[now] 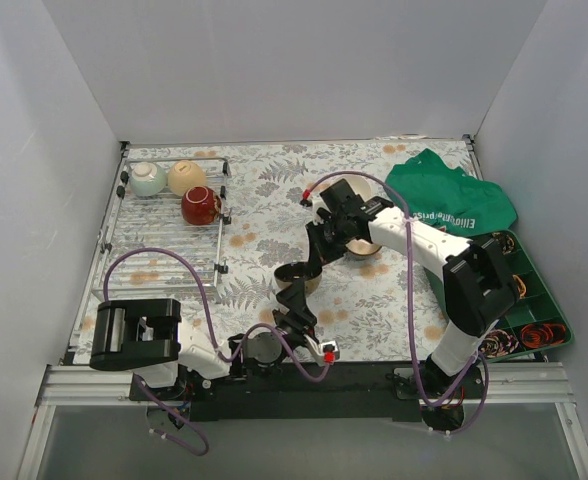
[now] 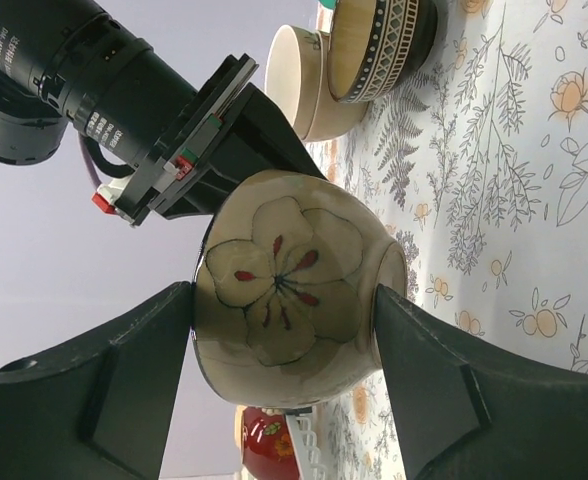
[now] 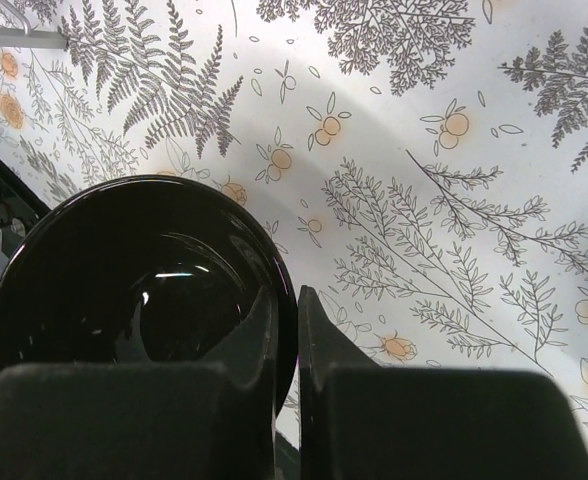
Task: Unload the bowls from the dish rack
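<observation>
The dish rack [image 1: 164, 250] lies at the left with a mint bowl [image 1: 146, 179], a tan bowl [image 1: 186, 177] and a red bowl [image 1: 200, 205] at its far end. Mid-table, my left gripper [image 1: 304, 285] is opening around a beige flowered bowl [image 2: 294, 280], held off the cloth, one finger [image 2: 124, 390] at its rim and the other at its foot. My right gripper [image 3: 296, 310] is shut on the rim of that bowl, whose glossy black inside [image 3: 134, 280] faces its camera. A cream bowl [image 2: 299, 80] and a patterned dark bowl [image 2: 379, 45] rest together on the table.
A green cloth [image 1: 449, 195] lies at the back right. A green compartment tray [image 1: 529, 300] with small parts sits along the right edge. White walls close in the table on three sides. Purple cables loop from both arms.
</observation>
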Motion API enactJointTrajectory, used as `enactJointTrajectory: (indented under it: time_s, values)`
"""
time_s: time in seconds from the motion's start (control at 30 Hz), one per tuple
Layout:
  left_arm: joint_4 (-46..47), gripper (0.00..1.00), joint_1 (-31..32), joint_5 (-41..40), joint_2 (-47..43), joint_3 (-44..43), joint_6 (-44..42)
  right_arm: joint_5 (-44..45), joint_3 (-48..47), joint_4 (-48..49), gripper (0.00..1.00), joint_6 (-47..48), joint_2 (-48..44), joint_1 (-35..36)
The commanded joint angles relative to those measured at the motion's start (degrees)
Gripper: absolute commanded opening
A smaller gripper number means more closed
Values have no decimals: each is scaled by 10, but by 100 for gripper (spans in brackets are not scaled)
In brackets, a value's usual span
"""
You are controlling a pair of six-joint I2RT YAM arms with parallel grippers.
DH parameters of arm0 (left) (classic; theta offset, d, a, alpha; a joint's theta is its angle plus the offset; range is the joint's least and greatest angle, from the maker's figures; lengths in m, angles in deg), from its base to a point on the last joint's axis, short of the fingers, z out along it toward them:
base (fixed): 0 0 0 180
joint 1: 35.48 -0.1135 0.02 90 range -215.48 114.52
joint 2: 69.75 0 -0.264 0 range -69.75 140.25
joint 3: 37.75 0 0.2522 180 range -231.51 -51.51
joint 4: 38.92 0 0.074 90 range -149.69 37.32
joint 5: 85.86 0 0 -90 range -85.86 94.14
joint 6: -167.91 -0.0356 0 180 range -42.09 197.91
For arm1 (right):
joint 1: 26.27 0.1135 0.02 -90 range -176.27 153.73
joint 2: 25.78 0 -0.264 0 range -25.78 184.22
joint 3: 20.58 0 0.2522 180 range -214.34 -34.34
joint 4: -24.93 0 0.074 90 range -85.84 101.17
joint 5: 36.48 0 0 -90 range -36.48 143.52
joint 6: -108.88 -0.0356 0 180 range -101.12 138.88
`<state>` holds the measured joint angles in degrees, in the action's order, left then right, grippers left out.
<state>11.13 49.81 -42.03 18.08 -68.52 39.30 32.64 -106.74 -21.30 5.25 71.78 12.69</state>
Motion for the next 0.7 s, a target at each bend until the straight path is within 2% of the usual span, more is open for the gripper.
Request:
enactJointTrajectory:
  time_s: [0.0,0.03,0.13,0.4,0.47,0.6,0.67]
  values:
    - [15,75,-13,-44,-21,-17,66,-21,-41,-7,1,38,-41,-15]
    - [11,87,-13,-44,-24,-20,71,-17,-43,-6,1,38,-46,-27]
    - [-12,98,-13,-40,-38,-24,101,7,-51,-6,1,43,-72,-50]
    - [-138,98,-19,-9,-123,-56,259,103,-10,39,1,34,-140,-131]
    - [-209,98,-27,13,-147,-69,310,143,15,78,1,25,-169,-147]
    - [-304,98,-83,63,-197,-116,462,197,101,160,1,5,-218,-188]
    - [-341,98,-108,81,-220,-130,502,206,132,219,1,-1,-243,-200]
